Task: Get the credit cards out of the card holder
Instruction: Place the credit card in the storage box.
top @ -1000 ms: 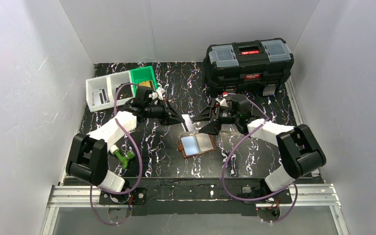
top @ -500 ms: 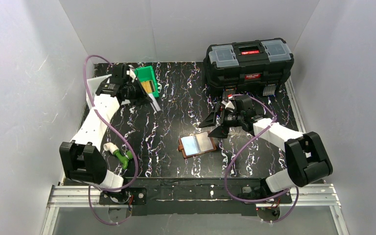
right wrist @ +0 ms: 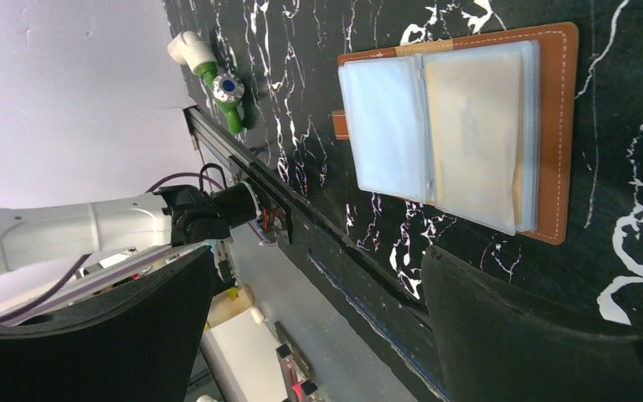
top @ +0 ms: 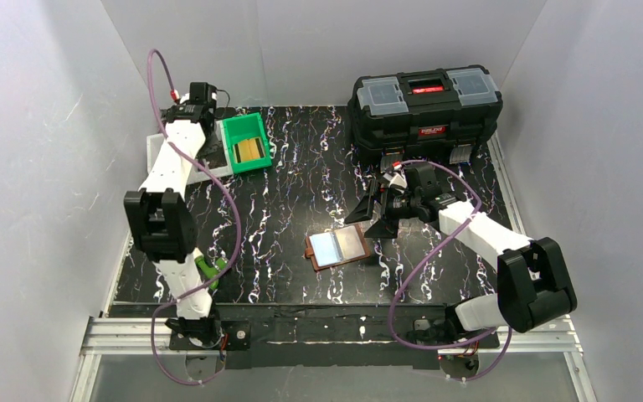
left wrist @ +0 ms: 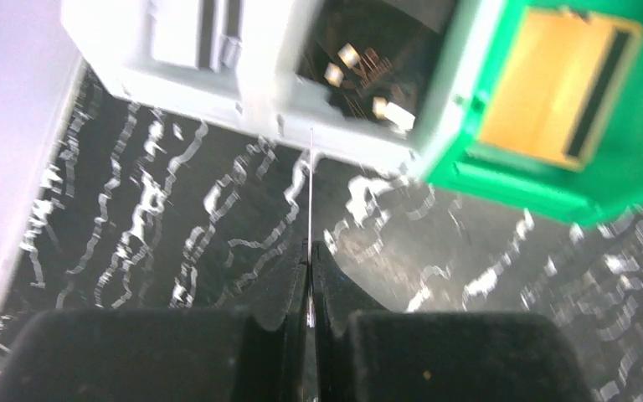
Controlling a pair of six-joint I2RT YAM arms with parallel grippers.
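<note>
The card holder (top: 337,247) is brown and lies open on the surface (top: 301,167), shiny pale pockets up. The left tool (left wrist: 310,251) has swung from the middle to the white bin (left wrist: 243,75), pinching a thin credit card (left wrist: 311,193). The right tool (right wrist: 322,260), spread wide, hangs just beside the holder.

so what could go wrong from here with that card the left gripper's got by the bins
1. The left gripper pinches the card only by its end, edge-on, aimed at the near wall of the white bin beside the green bin. Released here, it may catch the rim or drop onto the table.
2. The right gripper hangs open by the open card holder, which lies loose. Pulling at a glossy pocket could drag the whole holder.
</note>
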